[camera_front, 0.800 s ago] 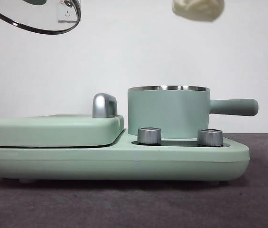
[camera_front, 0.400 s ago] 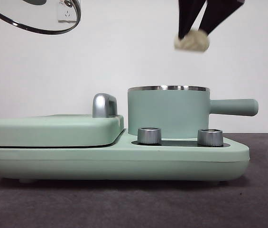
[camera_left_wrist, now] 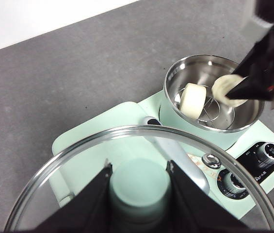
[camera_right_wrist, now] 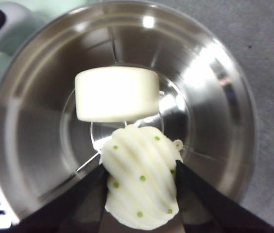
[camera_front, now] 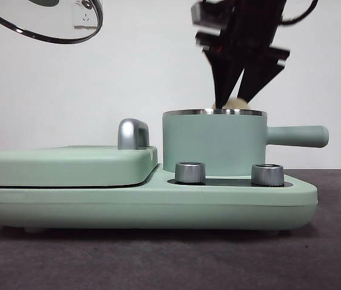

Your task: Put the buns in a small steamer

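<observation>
Now we have the ridged bun (camera_right_wrist: 141, 182) down at the mouth of the small steamer (camera_front: 213, 144); half a second ago it hung well above the steel rim, and a second ago it was higher yet, near the top of the front view. Only a pale sliver of it shows over the rim from the front. Our right gripper (camera_right_wrist: 139, 194) is clamped on it, jaws pressed to its sides, directly over the pot. The smooth pillow bun (camera_right_wrist: 116, 93) already lies on the wire rack inside the steamer, just beside the one we carry. We judge the drop is near: once we let go, both buns are in. Our left gripper (camera_left_wrist: 137, 194) grips the green knob of the glass lid (camera_left_wrist: 73, 160), held high and off to the side of the steamer.
</observation>
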